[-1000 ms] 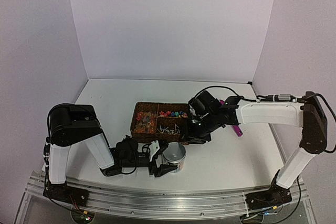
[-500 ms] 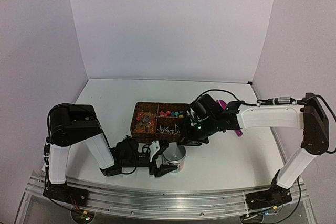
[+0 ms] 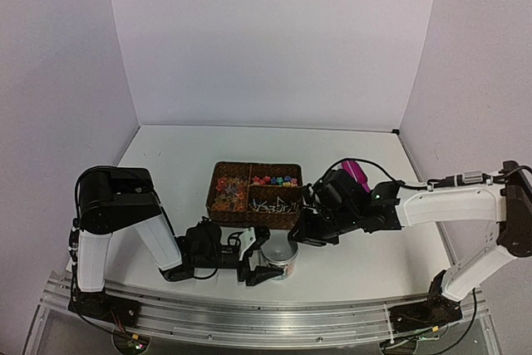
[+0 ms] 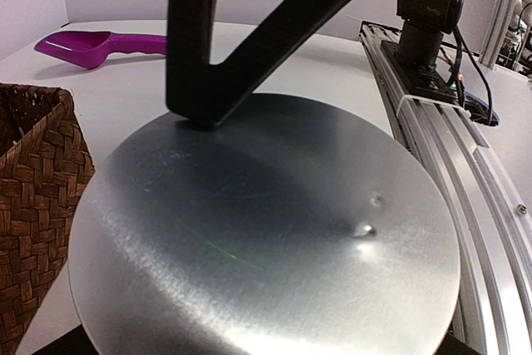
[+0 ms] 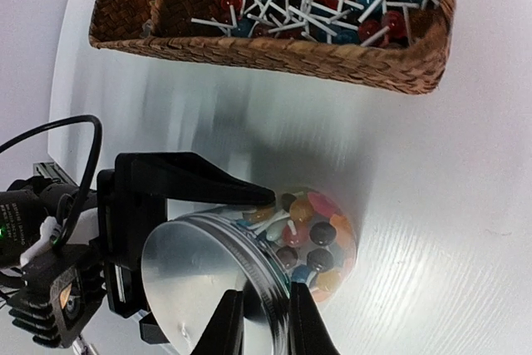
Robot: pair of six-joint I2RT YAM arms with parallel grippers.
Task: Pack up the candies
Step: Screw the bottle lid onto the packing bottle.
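On the table [image 3: 191,155], the right hand [image 5: 266,319] has been brought from the 3 o'clock edge of the basket [image 3: 253,193] down to the jar [image 3: 281,265] at the basket's 5 o'clock. It has been drawn narrow, a finger set either side of the rim of the lid [image 4: 266,239], not yet pinching it. The jar is gripped by the left hand [image 3: 264,260], spread wide round it. Filling is judged done and closing in hand. The candies [image 5: 312,234] are seen through the glass: tiny, mixed colours, packed nearly to the top.

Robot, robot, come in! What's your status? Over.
Left end effector shut on candy jar. Right end effector at its lid. Candies inside. Basket close by, not blocking.
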